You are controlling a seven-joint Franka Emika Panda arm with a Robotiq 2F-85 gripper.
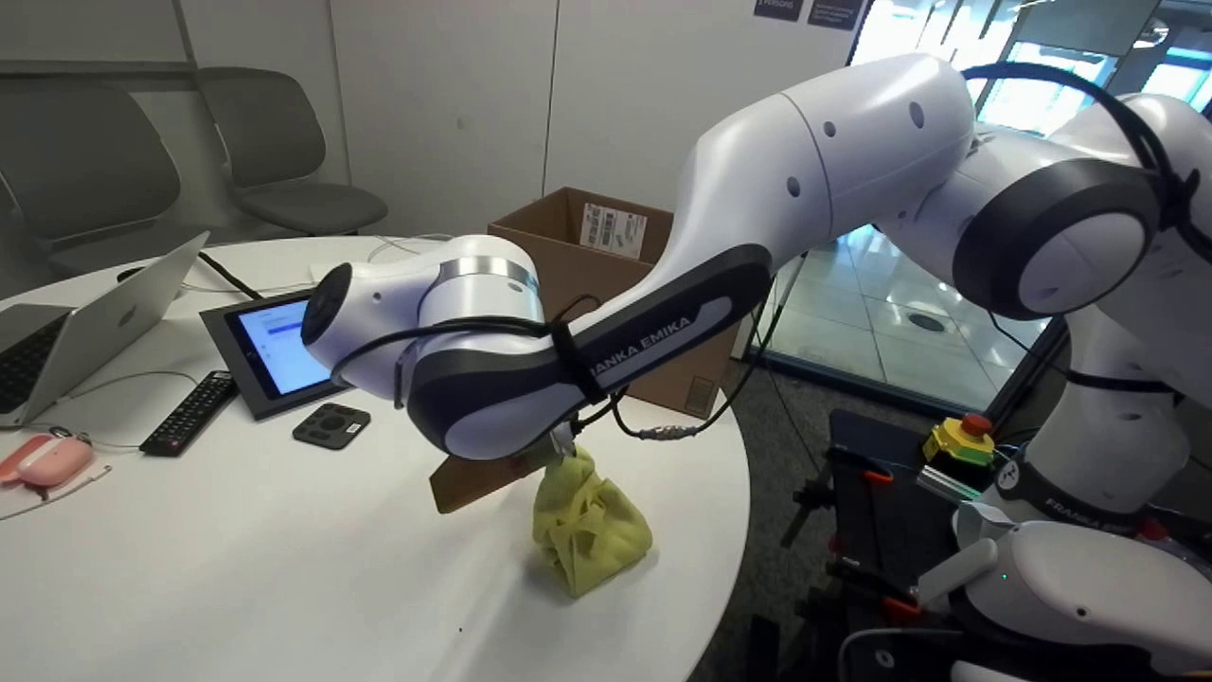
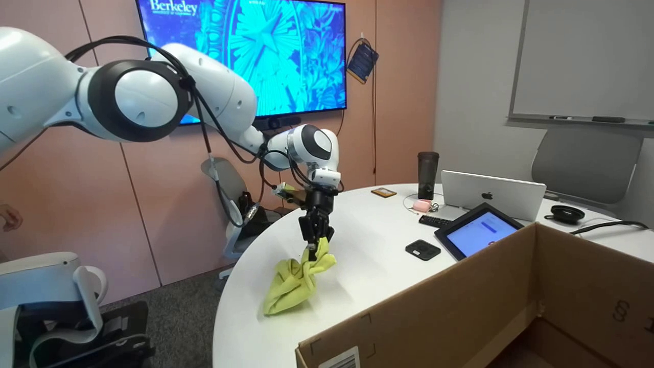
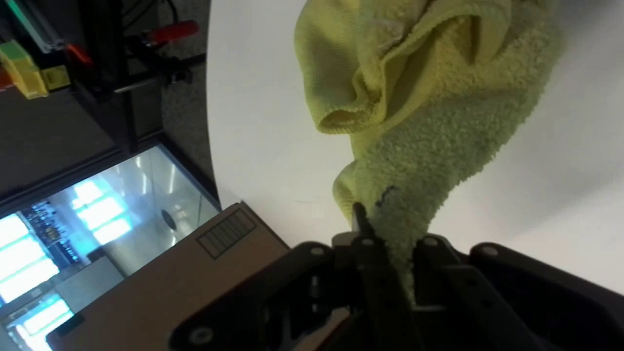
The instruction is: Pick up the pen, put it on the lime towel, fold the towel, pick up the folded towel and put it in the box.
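The lime towel (image 1: 592, 535) is bunched and hangs from my gripper by a gathered upper part. It also shows in an exterior view (image 2: 290, 287) and in the wrist view (image 3: 438, 131). My gripper (image 3: 390, 243) is shut on this gathered part; it points down over the table in an exterior view (image 2: 315, 244). The towel's lower end touches the table. The pen does not show; it is hidden or out of view. The open brown box (image 1: 559, 265) stands at the table's edge. Its wall (image 2: 434, 301) fills the front of an exterior view and a lower corner of the wrist view (image 3: 175, 292).
The white round table (image 1: 312, 568) also bears a black tablet (image 2: 440, 232), a black puck-like device (image 2: 423, 250), a remote (image 1: 189, 413), a silver laptop (image 2: 493, 197), a pink case (image 1: 57, 461) and a dark tumbler (image 2: 427, 176). Cables hang from the arm near the box.
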